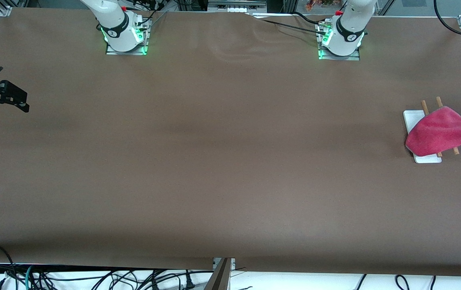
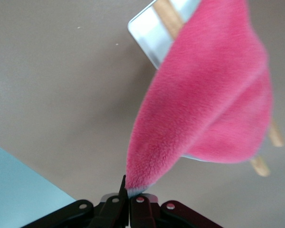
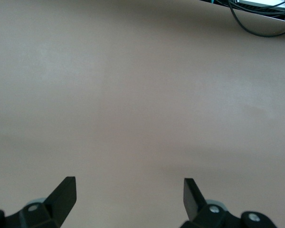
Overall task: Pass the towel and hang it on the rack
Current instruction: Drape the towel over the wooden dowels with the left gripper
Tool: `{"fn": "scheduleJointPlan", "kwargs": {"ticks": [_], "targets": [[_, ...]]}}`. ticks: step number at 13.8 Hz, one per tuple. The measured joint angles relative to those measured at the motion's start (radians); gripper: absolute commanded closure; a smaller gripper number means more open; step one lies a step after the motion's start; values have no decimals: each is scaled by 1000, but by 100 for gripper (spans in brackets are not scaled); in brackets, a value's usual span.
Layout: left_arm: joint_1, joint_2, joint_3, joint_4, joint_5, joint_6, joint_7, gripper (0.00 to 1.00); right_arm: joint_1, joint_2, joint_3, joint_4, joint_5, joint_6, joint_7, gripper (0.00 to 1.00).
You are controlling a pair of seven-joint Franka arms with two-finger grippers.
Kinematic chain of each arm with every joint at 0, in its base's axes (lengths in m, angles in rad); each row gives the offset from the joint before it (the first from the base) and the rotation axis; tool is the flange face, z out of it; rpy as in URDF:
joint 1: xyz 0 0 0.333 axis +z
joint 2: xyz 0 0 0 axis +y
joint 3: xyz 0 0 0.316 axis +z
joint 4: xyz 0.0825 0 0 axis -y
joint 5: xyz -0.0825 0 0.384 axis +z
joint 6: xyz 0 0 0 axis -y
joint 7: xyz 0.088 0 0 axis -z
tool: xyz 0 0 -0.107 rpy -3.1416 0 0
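Here the towel [image 1: 441,131] lies at the right edge of the front view, draped across the rack [image 1: 411,117], whose white base and two brown rods show at either end of the cloth. The relation that matters is the towel's long axis: it runs from a rounded lobe over the base out to a drawn-out corner at the right frame edge, where the left arm holds it, crossing the rods at an angle instead of hanging down on both sides. In the left wrist view the left gripper [image 2: 128,195] sits at the bottom middle of the frame, its fingers pinched tight on that corner, and the towel [image 2: 206,99] fans away from it over the rack [image 2: 152,31] at the upper middle. The left gripper itself lies out of the front view. I judge that letting go is the remaining step.

The right gripper [image 1: 15,98] waits at the left edge of the front view over bare table, fingers [image 3: 64,194] spread wide and empty.
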Motion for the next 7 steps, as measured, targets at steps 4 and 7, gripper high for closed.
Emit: {"fn": "scheduleJointPlan", "kwargs": {"ticks": [4,7], "targets": [[2,45,18,0,0,75,0,100,-1,-1,24,-4,0,-41,57,0],[2,62,24,0,0,107,0,100,-1,-1,27,-5,0,-48,79,0]]}}
